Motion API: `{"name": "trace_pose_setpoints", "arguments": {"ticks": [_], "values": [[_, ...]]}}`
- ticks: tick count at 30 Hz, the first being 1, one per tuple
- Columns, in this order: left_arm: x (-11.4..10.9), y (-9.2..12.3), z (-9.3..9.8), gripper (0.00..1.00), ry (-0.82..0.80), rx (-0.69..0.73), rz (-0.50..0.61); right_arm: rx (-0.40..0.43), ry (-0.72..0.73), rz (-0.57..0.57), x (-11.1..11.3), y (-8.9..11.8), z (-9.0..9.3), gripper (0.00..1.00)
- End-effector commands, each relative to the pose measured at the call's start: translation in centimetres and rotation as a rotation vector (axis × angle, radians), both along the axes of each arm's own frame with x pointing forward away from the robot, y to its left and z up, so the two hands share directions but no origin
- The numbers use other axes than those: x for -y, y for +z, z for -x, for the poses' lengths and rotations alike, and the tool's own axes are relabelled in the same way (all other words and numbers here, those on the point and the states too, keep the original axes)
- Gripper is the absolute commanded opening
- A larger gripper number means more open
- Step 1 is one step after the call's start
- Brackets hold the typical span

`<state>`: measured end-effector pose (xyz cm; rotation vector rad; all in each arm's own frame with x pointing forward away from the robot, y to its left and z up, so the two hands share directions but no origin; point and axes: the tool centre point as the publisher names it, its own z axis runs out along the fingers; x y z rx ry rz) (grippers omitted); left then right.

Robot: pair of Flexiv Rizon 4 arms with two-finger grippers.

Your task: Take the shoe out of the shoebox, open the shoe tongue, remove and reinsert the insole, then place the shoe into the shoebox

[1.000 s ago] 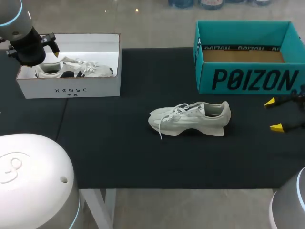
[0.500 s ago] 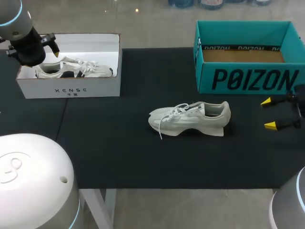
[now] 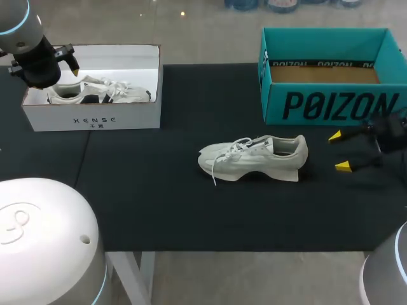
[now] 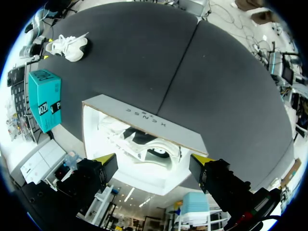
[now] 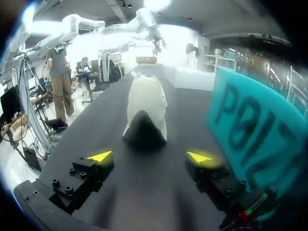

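Observation:
A white sneaker [image 3: 254, 157] lies on its sole in the middle of the black table, toe to the left and heel to the right. The teal shoebox [image 3: 327, 101] stands open at the back right, with nothing showing inside. My right gripper [image 3: 339, 151] is open, low over the table just right of the heel and in front of the teal box. In the right wrist view the sneaker's heel [image 5: 144, 108] lies straight ahead of the open right gripper [image 5: 150, 156], apart from it. My left gripper [image 4: 153, 159] hangs open above a white box [image 4: 144, 118].
The white box [image 3: 92, 117] at the back left holds a second white-and-dark sneaker [image 3: 98, 92], which also shows under the left gripper as a sneaker [image 4: 139, 142] in the wrist view. Bare black table lies in front of the middle sneaker.
My right gripper has moved left along the table toward the sneaker's heel, still open. The left arm and the sneaker have not moved.

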<state>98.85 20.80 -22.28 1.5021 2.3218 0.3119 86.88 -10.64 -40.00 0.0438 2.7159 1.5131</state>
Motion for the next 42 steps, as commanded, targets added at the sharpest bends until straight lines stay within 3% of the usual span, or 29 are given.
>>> {"name": "trace_pose_setpoints", "arguments": {"ticks": [1,17,33,42], "values": [[0.0,0.0,0.0,1.0,-0.001,0.0,-0.001,0.01,0.007,-0.014,-0.9,-0.3,0.0,1.0],[0.0,0.0,0.0,1.0,-0.001,0.0,-0.001,0.044,0.004,-0.073,-4.4,0.5,2.0,1.0],[0.0,0.0,0.0,1.0,-0.001,0.0,-0.001,0.038,0.03,-0.105,-8.7,-0.7,0.3,1.0],[0.0,0.0,0.0,1.0,-0.001,0.0,-0.001,0.017,0.027,-0.12,-9.8,-1.8,-0.1,1.0]]}}
